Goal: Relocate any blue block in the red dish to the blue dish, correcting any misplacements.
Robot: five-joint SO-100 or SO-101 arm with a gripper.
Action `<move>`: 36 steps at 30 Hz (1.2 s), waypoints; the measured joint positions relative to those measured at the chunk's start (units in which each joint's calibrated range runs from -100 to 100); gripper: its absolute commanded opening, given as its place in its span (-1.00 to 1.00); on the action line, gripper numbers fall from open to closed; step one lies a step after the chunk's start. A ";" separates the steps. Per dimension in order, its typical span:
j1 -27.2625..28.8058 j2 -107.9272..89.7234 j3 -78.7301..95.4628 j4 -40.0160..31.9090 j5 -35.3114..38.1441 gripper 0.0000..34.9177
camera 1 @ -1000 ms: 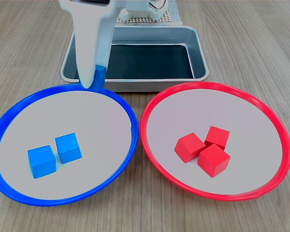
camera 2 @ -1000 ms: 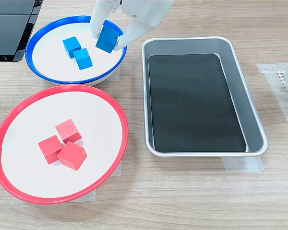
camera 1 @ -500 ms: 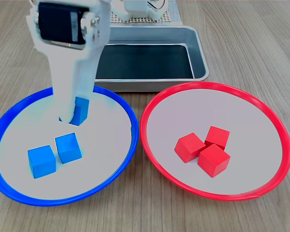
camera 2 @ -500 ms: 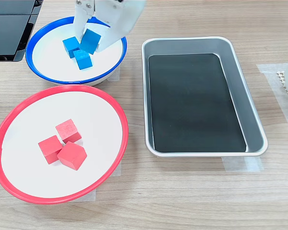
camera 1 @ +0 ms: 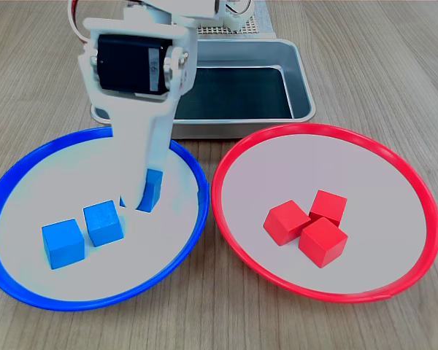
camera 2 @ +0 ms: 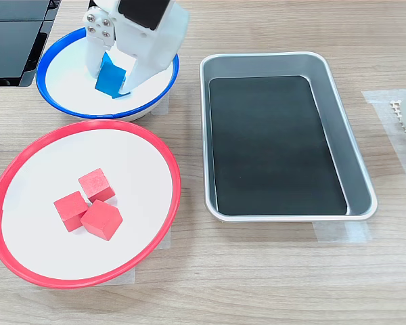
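The gripper point(camera 1: 140, 198) is clamped on the blue block point(camera 1: 152, 188), low inside the blue dish point(camera 1: 29, 157) beside 2 other blue cubes point(camera 1: 84, 232); placing seems underway, calling next for release.

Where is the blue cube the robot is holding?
In the first exterior view, the small blue plastic cube sits between the end effector's fingers, low inside the blue-rimmed round dish, right of two other blue cubes.

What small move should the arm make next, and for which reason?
Probably open the claw and let go. It holds the blue block low inside the blue dish, beside two other blue blocks, and the red dish holds only red cubes.
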 measured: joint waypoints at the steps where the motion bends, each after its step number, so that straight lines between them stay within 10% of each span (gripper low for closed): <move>1: -0.18 0.00 0.00 0.49 -0.24 -0.63; 9: -0.35 0.00 0.00 3.26 -1.61 -0.20; 15: -0.18 -2.13 0.91 3.92 -1.37 -1.00; 36: -7.70 -83.29 85.12 -19.33 5.37 -1.00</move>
